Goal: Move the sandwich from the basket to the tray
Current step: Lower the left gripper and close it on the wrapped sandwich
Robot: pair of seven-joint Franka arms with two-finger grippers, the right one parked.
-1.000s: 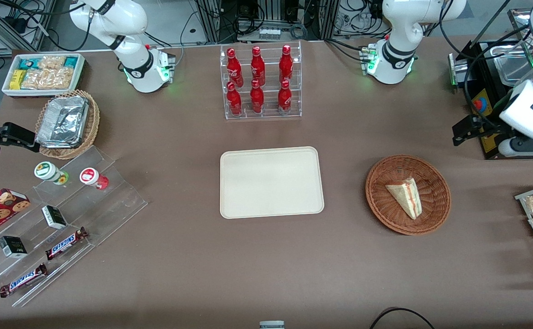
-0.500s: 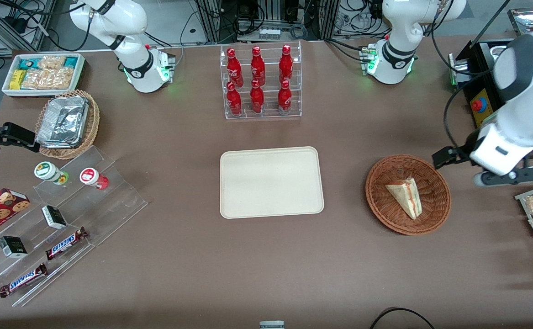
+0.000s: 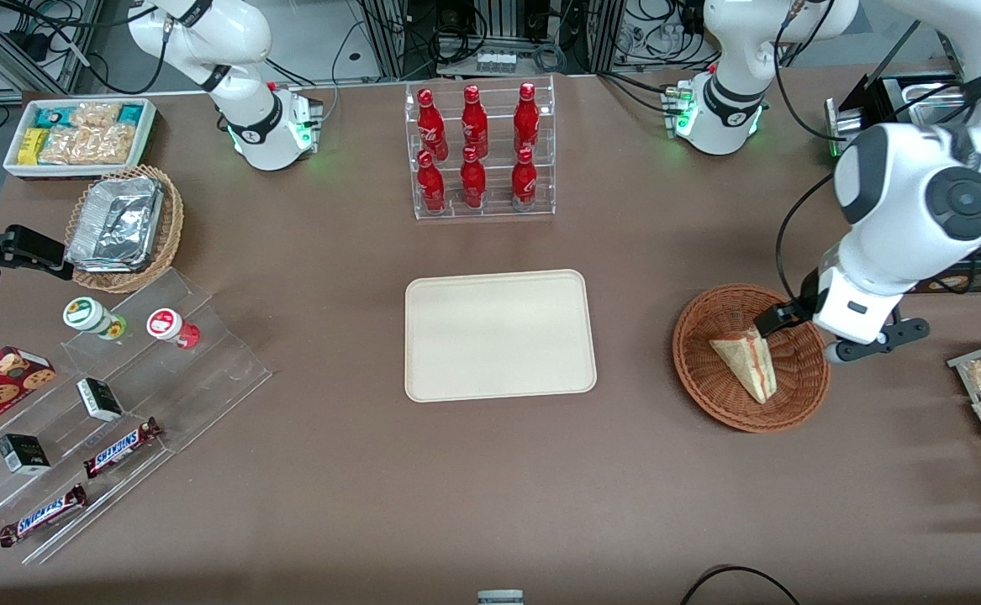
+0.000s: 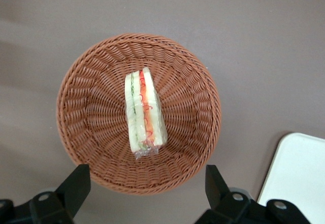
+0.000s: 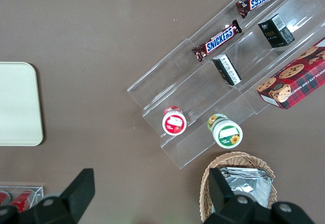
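- The small triangular sandwich wedge of pale bread with red and green filling (image 4: 142, 113) lies in a clear wrap at the middle of the round, reddish-brown woven wicker basket (image 4: 91, 82), standing on its crust edge with the filling edge turned up.
- The left arm's two-finger gripper (image 4: 147, 186) hangs above the basket, near the rim on the working arm's end, with its fingers spread wide and nothing between them; no contact with the sandwich yet.
- The flat rectangular cream-beige tray with rounded corners (image 3: 500, 334) sits bare on the brown table (image 3: 490, 487), well apart from the basket and toward the parked arm's end.
- Judged stage: approach, during the descent and before the grasp.
- Risk: the gripper is not centred over the wedge, so a straight drop could land a finger on the wicker wall and tip or drag the light basket.
- Risk: the wrap looks slick and the bread soft; a hard squeeze could crush it, a weak one could let it slip during the carry.
- Risk: closing across the tapered point instead of the broad bread faces could squirt the wedge out sideways.
- Risk: a low lift could snag the sandwich on the basket rim on the way to the tray.
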